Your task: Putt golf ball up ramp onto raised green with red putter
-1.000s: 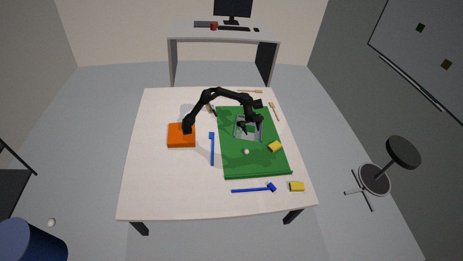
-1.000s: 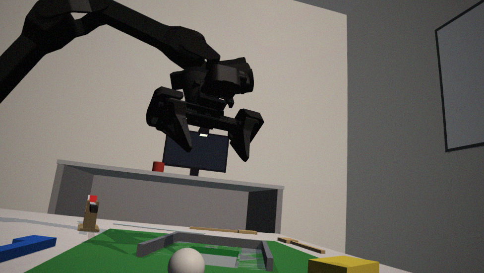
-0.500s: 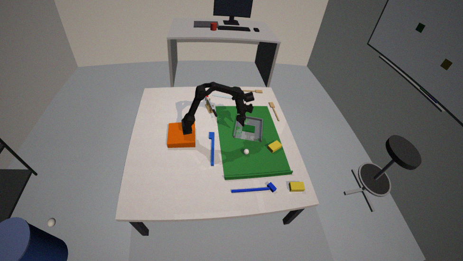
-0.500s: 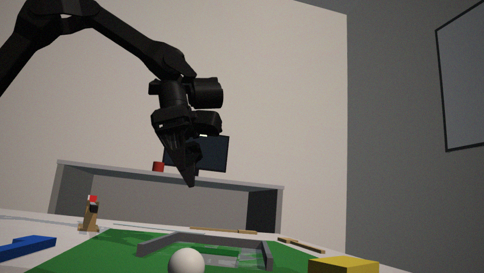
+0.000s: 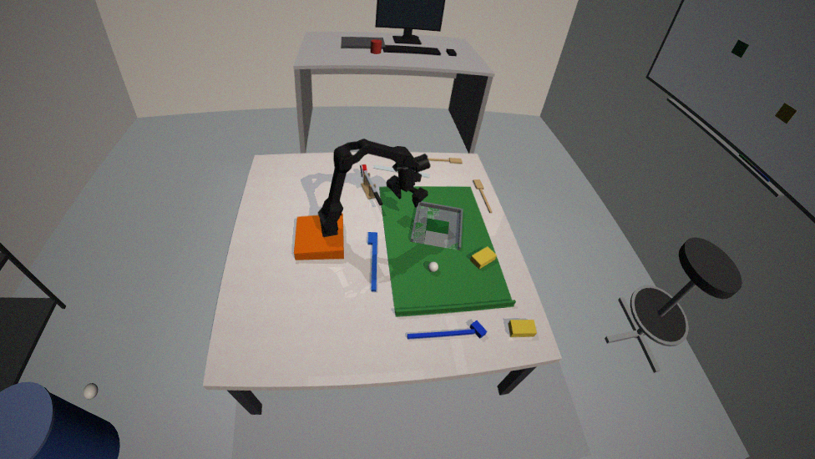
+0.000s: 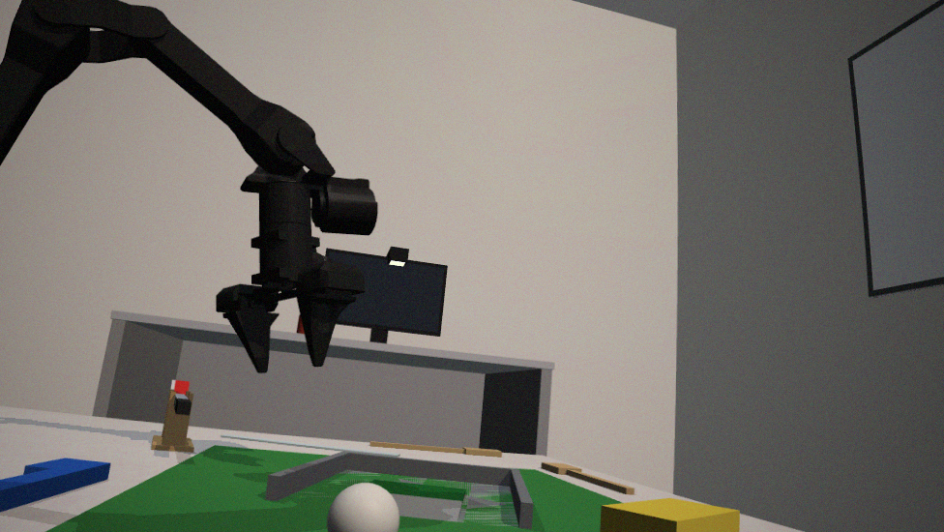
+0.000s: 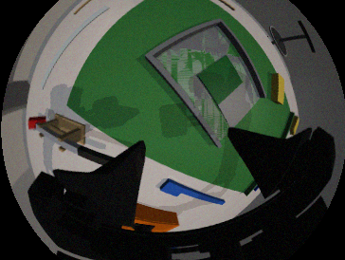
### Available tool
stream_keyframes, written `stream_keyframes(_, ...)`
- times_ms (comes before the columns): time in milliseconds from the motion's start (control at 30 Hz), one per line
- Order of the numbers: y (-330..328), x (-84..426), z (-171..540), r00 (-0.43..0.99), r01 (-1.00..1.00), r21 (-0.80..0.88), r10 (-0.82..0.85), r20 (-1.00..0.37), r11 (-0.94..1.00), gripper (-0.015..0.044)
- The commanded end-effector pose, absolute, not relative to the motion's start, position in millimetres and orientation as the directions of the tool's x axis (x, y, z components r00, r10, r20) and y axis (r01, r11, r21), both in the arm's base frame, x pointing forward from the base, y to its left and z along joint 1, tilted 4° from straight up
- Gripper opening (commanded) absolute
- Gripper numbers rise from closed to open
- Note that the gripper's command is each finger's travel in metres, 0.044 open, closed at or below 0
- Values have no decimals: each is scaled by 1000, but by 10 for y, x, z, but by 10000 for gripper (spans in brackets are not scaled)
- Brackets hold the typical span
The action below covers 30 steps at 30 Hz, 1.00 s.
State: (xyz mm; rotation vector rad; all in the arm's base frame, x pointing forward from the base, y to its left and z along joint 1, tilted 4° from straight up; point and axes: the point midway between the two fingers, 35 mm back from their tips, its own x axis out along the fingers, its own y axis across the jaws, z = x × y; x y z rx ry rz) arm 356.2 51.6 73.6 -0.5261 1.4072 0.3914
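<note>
The red putter rests in a wooden stand (image 5: 368, 190) (image 6: 175, 423) (image 7: 71, 127) at the back left of the green mat, its red head (image 5: 363, 167) (image 6: 181, 387) (image 7: 37, 122) at the far end and its black grip (image 5: 377, 198) (image 6: 183, 404) (image 7: 92, 155) towards the mat. My gripper (image 5: 408, 199) (image 6: 289, 367) (image 7: 188, 138) is open and empty, pointing down high above the mat, right of the putter. The white golf ball (image 5: 433, 266) (image 6: 363, 512) lies on the mat in front of the grey-walled ramp's open side. The raised green (image 5: 437, 226) (image 7: 220, 80) is a dark green patch inside those walls.
A blue putter-shaped piece (image 5: 374, 264) (image 6: 59, 477) (image 7: 194, 191) lies left of the mat, another blue club (image 5: 442, 334) in front. Yellow blocks (image 5: 483, 257) (image 5: 522, 328) (image 6: 670, 512) (image 7: 278, 87) are at the right. Wooden brushes (image 5: 455, 160) (image 5: 478, 185) lie at the back and right. A green rail (image 5: 455, 308) edges the mat's front.
</note>
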Motion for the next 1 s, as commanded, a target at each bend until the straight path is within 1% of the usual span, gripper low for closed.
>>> stream_keyframes(0, 1072, 3046, 621, 29, -927, 19, 124, -992, 375, 440)
stream_keyframes(133, 1289, 2814, 597, -23, -991, 47, 190, -981, 126, 440)
stream_keyframes(233, 1439, 2628, 584, -66, -996, 51, 237, -969, -69, 440)
stream_keyframes(267, 1463, 2595, 582, -74, -994, 51, 244, -967, -102, 440)
stream_keyframes(700, 1469, 2565, 583, -76, -993, 50, 246, -966, -109, 440)
stream_keyframes(967, 1465, 2548, 349, -76, -993, 51, 246, -966, -109, 440)
